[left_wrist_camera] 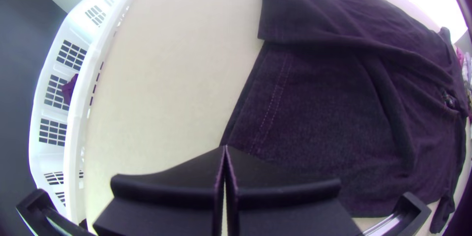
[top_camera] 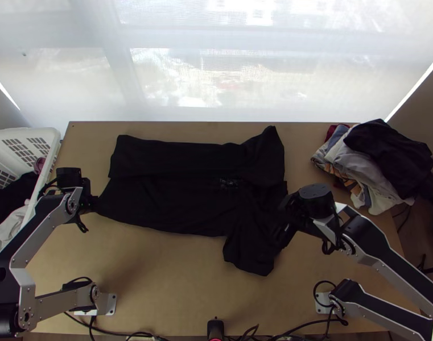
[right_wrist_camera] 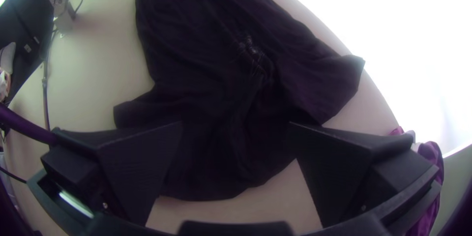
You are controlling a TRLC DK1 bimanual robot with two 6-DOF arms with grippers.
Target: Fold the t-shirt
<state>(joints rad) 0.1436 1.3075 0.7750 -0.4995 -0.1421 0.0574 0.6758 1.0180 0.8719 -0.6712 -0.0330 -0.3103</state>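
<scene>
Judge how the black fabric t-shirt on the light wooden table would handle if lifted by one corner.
The black fabric t-shirt looks floppy: soft creases run through it, so it would probably droop from a corner like the one at the left gripper. Its turned-over far side lies loosely on top and would likely slide open.

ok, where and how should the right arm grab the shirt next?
Probably the shirt's near shoulder, beside the near sleeve, from above. The far side is folded in, but that sleeve juts flat toward the arm bases. The right tool is open over that end, the left tool shut at the hem, so both together could likely bring the near side over.
</scene>
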